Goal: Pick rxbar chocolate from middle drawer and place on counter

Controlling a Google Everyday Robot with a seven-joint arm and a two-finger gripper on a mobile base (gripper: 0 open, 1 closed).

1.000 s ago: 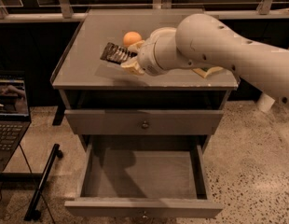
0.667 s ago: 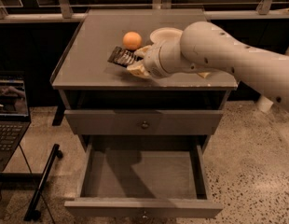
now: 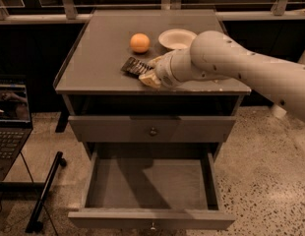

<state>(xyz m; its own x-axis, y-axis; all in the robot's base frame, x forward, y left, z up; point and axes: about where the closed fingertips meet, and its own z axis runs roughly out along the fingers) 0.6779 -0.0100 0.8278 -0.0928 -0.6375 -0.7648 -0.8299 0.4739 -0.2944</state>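
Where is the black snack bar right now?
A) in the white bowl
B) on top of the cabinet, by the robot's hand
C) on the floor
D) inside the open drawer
B: the rxbar chocolate is up on the counter, right at the tip of the hand, and the open middle drawer has nothing in it.

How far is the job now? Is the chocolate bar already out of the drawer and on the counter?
Done: the middle drawer stands open and empty. In hand: the gripper holds the rxbar chocolate low over the counter. Left: set it down, open the fingers, withdraw.
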